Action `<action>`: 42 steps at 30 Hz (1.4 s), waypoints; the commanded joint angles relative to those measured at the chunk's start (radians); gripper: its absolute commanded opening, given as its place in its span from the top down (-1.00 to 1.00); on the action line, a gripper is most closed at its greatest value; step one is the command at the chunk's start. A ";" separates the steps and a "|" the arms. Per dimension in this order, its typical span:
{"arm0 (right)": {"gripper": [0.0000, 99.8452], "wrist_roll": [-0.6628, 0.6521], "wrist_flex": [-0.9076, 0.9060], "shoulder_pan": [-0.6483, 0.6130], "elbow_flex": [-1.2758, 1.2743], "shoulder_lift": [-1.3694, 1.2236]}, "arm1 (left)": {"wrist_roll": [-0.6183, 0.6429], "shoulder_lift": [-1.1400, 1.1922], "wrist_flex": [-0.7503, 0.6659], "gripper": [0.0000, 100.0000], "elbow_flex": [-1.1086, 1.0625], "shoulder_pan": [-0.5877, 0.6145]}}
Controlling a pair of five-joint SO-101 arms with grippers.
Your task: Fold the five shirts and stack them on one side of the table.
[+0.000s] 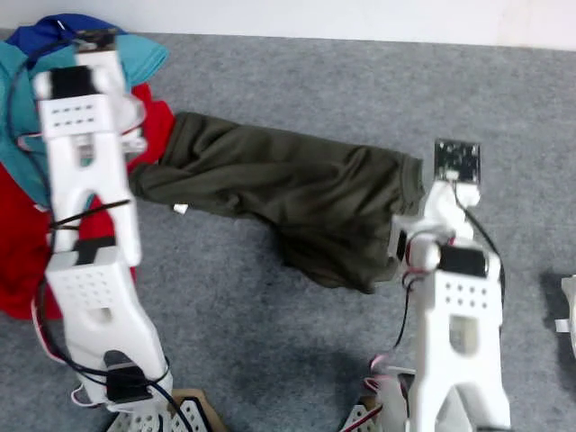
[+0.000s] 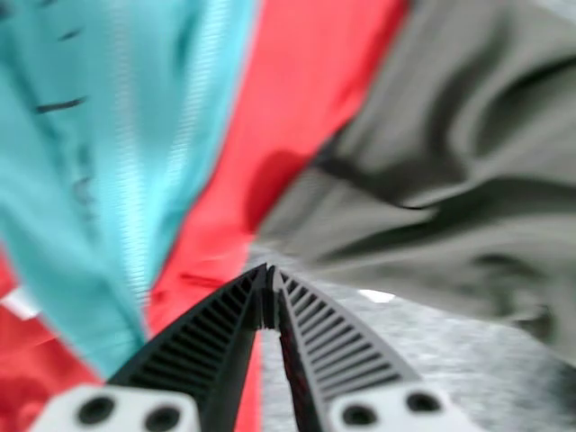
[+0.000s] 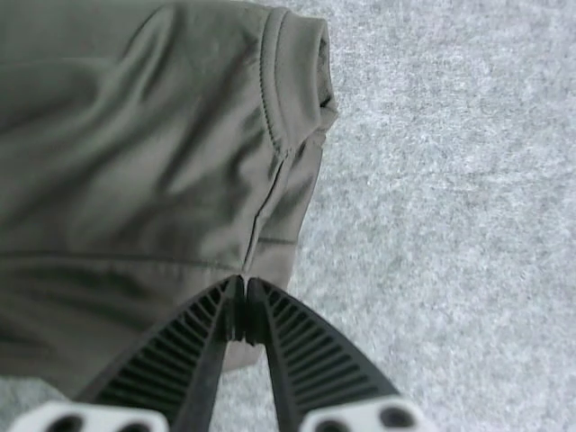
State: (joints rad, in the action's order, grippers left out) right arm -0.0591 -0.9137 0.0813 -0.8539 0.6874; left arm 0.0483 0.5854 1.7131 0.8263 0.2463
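Starting nearest, on the right side of the grey tabletop (image 1: 315, 81): right claw (image 3: 241, 292) pressed together tip to tip, right at the hemmed edge of the olive shirt (image 1: 297, 184). Cloth caught between the tips or not: cannot tell.

Moving on to the middle: olive shirt lying crumpled and bunched, flat on the tabletop, stretched slantwise from the right claw toward the far left, with a small white tag (image 1: 180, 209) at its near-left edge.

Going farther, to the left side: left claw (image 2: 267, 283) likewise clamped tip to tip, nothing seen between, hanging over the border of red shirt (image 1: 18, 261), olive shirt and bare tabletop.

Reaching the far-left corner, a loose heap under and around the left arm: red shirt nearest, touching the olive shirt's far-left end; teal shirt (image 1: 144, 54) draped over the red one; blue shirt (image 1: 45, 31) farthest, just beyond the teal.
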 commanded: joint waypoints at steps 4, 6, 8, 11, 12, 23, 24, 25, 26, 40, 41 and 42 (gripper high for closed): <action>0.96 0.106 0.027 0.012 0.295 -0.306 | 0.175 0.018 -0.238 0.98 0.031 -0.122; 0.96 0.157 0.062 0.012 0.386 -0.406 | 0.204 0.073 -0.287 0.98 0.039 -0.150; 0.96 0.199 0.110 0.007 0.455 -0.499 | 0.232 0.139 -0.350 0.98 0.039 -0.171; 0.96 0.219 0.196 -0.027 0.521 -0.633 | 0.256 0.251 -0.466 0.98 0.041 -0.188; 0.96 0.221 0.226 -0.039 0.535 -0.674 | 0.255 0.283 -0.503 0.98 0.041 -0.191; 0.96 0.129 0.438 -0.088 0.564 -0.937 | 0.252 0.415 -0.718 0.98 0.061 -0.180; 0.96 0.115 0.438 -0.079 0.559 -0.941 | 0.252 0.427 -0.732 0.98 0.061 -0.177; 0.96 0.109 0.437 -0.067 0.559 -0.944 | 0.252 0.438 -0.743 0.98 0.061 -0.176; 0.96 0.107 0.435 -0.058 0.559 -0.946 | 0.252 0.446 -0.753 0.98 0.061 -0.173; 0.96 0.107 0.390 0.090 0.556 -0.951 | 0.253 0.455 -0.781 0.98 0.061 -0.142; 0.96 0.107 0.390 0.088 0.556 -0.951 | 0.253 0.455 -0.781 0.98 0.061 -0.142; 0.96 0.109 0.390 0.088 0.558 -0.947 | 0.253 0.455 -0.781 0.98 0.061 -0.142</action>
State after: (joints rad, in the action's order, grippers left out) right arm 0.0621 -0.5163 0.1458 -0.3368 -0.2746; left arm 0.2954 1.0441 0.9521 0.8523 0.0790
